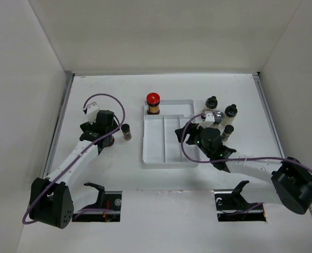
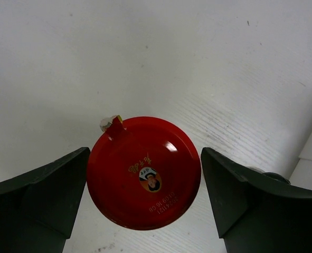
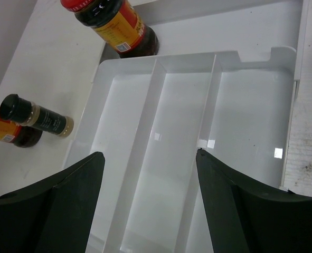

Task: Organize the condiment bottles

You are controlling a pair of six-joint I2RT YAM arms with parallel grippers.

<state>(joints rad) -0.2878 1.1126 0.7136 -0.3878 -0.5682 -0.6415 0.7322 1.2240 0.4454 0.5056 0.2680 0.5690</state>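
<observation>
So on the white table the biggest thing is the white tray in the middle, with three long channels, all bare as far as I can see. The right gripper hangs over it with its fingers well apart and nothing between them. The left gripper is off to the tray's left, straight above a red-capped bottle. Its fingers are spread wide on either side of the cap, right at the rim, and honestly I can't tell if they're pressing on it or just straddling it. A second red-capped bottle stands upright at the tray's far left corner. It looks like it's inside the end slot, but I wouldn't swear to it. Right of the tray there's a cluster: a grey-capped bottle with three black-capped shakers around it. One more shaker stands between the left gripper and the tray. My guess on handling is that the red ones are rigid and fairly heavy with dark sauce. That smooth cap nearly fills the finger span, so I'd go lower and grab the labelled body. The shakers look light, skinny and tippy, so I'd squeeze them mid-body and keep them upright.
</observation>
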